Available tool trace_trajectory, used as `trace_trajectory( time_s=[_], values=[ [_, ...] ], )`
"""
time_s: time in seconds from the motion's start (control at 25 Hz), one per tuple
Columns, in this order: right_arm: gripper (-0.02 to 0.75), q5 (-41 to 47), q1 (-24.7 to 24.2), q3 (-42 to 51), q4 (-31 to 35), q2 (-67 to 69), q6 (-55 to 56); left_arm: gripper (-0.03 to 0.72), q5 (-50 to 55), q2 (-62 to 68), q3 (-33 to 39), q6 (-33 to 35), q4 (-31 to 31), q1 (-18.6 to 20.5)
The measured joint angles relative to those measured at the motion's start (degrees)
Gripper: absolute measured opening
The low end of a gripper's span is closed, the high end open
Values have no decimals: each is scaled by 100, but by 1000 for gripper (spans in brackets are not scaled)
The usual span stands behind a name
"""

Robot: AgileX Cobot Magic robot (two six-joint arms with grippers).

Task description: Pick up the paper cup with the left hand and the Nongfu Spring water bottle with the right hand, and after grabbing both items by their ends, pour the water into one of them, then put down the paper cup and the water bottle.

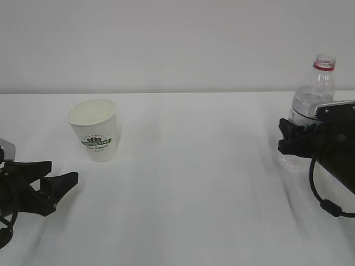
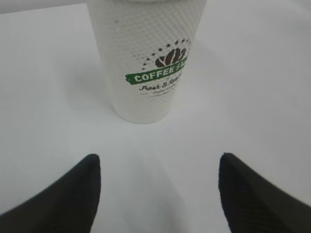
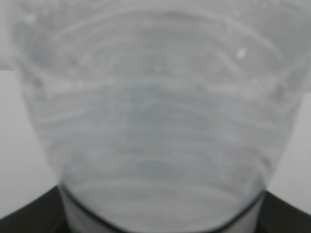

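A plain white table (image 1: 183, 183) fills the exterior view, and nothing besides the task's own things is seen on it, so no obstacle lies between either arm and its target. On the right side the Nongfu Spring water bottle (image 1: 310, 105) stands upright, its cap off and the red neck ring showing, with the right hand (image 1: 288, 138) set around its lower body; in the right wrist view the ribbed clear bottle (image 3: 155, 121) fills the frame between the dark jaws, pressed against them at the bottom edge, so the bottle is judged to be gripped, though it does not yet appear lifted clear of the table. On the left side the paper cup (image 1: 94, 130) stands upright and apart from the left hand (image 1: 58, 174), which lies low, near the cup and towards the camera from it. In the left wrist view the cup (image 2: 148, 63) is seen ahead of the two black fingertips (image 2: 87, 170), which are spread wide and touch nothing. The cup's cream inside is seen from the exterior view, but whether it holds any water cannot be told. By this judgement the task is at an early stage: the cup remains to be grasped, both items lifted, the pour made, and both set down.
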Motion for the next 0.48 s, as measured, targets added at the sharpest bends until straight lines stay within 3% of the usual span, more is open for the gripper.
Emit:
trace_trajectory(
  time_s=[0.48],
  values=[
    [448, 264, 0, 583, -136, -512, 0, 524, 0, 0, 0, 0, 262, 0]
  ],
)
